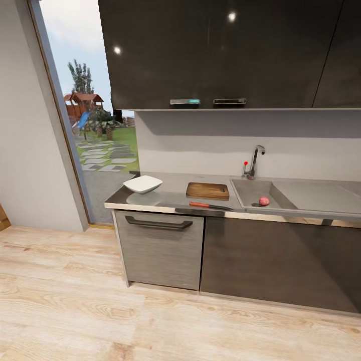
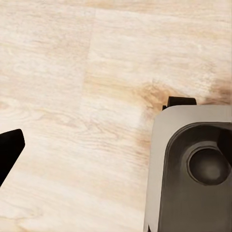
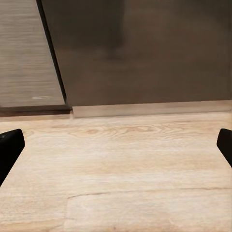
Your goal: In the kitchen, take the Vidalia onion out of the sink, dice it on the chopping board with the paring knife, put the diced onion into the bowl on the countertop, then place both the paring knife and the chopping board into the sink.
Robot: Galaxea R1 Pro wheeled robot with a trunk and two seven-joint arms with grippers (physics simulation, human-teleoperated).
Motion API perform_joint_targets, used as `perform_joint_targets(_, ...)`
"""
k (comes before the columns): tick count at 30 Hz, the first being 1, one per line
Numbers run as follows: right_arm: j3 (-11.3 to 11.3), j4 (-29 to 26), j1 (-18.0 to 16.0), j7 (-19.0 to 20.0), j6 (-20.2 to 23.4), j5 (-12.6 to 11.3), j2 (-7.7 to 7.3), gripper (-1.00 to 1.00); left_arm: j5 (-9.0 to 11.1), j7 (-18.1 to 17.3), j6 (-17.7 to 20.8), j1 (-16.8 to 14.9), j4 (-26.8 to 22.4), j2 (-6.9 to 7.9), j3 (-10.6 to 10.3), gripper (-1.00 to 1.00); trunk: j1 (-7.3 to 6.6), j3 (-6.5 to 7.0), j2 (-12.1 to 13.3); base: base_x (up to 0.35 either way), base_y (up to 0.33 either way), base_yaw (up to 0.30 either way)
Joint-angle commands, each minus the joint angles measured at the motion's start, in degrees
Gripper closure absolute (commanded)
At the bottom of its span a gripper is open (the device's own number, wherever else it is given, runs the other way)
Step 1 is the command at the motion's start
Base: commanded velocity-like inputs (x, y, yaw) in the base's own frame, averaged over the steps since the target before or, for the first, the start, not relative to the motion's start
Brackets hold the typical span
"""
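1. Window (image 1: 95,125): a tall opening left of the desk, giving onto a garden with a stone path.
2. Desk (image 1: 173,193): a glossy grey surface over dark cabinets; every place below is given relative to it. A black bar handle (image 1: 158,223) sits on the front of its left cabinet.
3. Bowl (image 1: 143,184): white and shallow, resting on the desk near its left end.
4. Board (image 1: 207,190): brown wood, lying flat on the desk, right of the bowl and apart from it.
5. Knife (image 1: 210,205): red handle and dark blade, lying along the desk's front edge, just in front of the board.
6. Sink (image 1: 250,190): a steel basin set into the desk right of the board, with a drainboard further right and a chrome tap (image 1: 254,161) with a red knob at the desk's back edge.
7. Onion (image 1: 264,201): a small pinkish-red ball inside the sink, near the basin's front wall.
8. Upper cabinets (image 1: 225,50): dark glossy doors hanging above the desk.
9. Floor (image 1: 75,301): pale wood planks in front of the desk.
10. Left pincer: two dark fingertips stand spread wide, one over the floor, the other over the robot's grey base (image 2: 193,174).
11. Right pincer (image 3: 116,145): two dark fingertips stand spread wide, holding nothing, above the floor and facing the desk's cabinet fronts.
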Motion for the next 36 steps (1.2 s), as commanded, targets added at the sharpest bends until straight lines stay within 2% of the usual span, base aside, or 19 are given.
perform_joint_targets(1,-0.1,0.0,0.0,-0.1,-0.1,0.1,0.02,-1.0,0.3,0.1,-0.4,-0.1,0.3,-0.01,-0.3,-1.0,0.0,-0.06,0.0,0.0,0.0,0.0)
perform_joint_targets(36,-0.2,-0.1,0.0,-0.2,-0.1,0.0,0.14,-1.0,0.3,0.1,-0.3,-0.1,0.4,-0.01,-0.3,-1.0,0.0,-0.06,0.0,0.0,0.0,0.0)
